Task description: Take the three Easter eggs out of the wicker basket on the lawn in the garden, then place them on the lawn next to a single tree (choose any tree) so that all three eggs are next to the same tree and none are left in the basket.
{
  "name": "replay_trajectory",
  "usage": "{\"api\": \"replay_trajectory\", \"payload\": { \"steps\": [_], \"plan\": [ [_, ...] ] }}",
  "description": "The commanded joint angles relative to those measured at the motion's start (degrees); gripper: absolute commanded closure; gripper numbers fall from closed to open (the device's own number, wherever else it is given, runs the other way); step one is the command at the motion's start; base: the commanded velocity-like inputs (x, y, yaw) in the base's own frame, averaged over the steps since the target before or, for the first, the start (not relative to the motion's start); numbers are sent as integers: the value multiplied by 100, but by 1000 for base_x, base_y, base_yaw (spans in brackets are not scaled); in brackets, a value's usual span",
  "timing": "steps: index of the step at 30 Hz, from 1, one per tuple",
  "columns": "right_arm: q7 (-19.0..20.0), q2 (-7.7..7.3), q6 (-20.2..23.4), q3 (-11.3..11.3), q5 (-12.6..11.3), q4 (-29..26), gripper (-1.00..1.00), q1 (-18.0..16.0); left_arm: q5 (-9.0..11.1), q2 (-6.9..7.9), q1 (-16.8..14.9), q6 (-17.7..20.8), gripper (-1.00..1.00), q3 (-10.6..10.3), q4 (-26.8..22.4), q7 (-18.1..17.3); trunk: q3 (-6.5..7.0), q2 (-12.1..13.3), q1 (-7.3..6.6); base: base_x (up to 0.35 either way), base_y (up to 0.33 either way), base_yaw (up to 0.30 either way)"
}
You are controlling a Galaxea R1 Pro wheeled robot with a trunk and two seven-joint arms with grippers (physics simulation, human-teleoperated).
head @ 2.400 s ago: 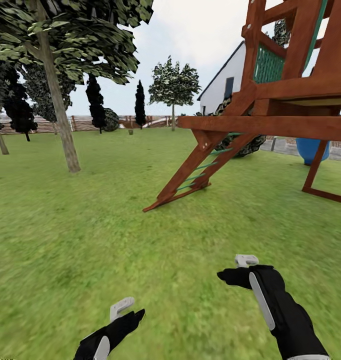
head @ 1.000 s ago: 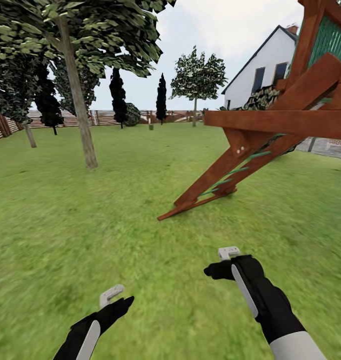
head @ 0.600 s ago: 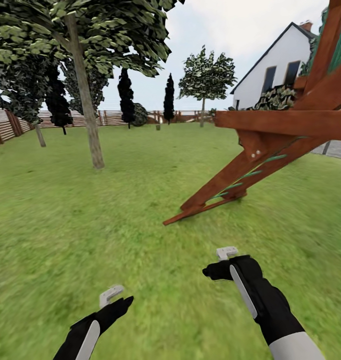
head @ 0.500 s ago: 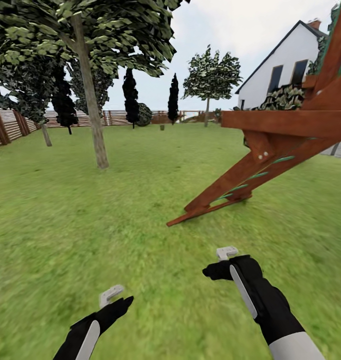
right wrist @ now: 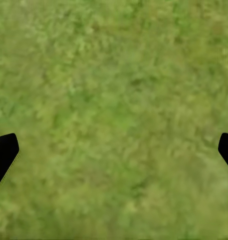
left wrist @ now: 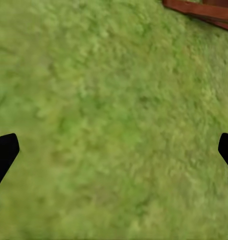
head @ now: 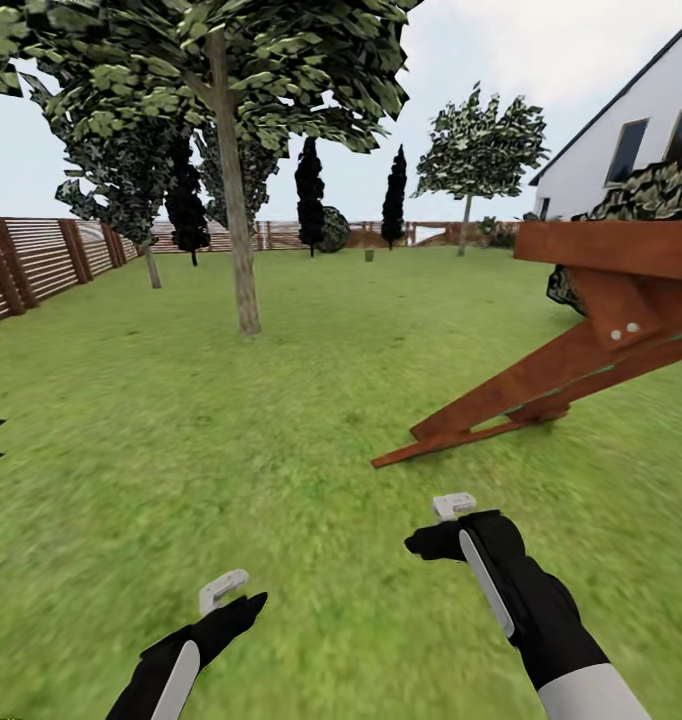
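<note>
Both claws (head: 224,592) (head: 453,506) are hanging wide and empty over the lawn (head: 281,420), eggs probably being smooth and slippery, so I'd grip around the middle.

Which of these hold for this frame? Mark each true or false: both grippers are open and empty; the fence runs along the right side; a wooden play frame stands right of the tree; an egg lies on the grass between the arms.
1. Left gripper and right gripper open, empty: true.
2. Fence on the right: false, it is on the left.
3. Play frame right of the tree: true.
4. Egg between the arms: false, only lawn there.
</note>
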Motion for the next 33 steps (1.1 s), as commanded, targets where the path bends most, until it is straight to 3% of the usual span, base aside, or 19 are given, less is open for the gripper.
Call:
{"api": "replay_trajectory", "payload": {
  "steps": [1,12,33],
  "plan": [
    [-21,-7,22,8,-41,-7,-100,-3,22,-7,-5,42,-100,27,-4,-26,-6,-3,3,329,0,280],
    [-19,-14,20,7,-37,-10,-100,-3,22,0,-5,42,-100,27,3,-26,-8,-3,3,329,45,247],
    [54,-65,8,-9,-112,-252,-100,-12,22,0,-5,42,-100,27,5,-26,-9,-3,3,326,89,10]
  ]
}}
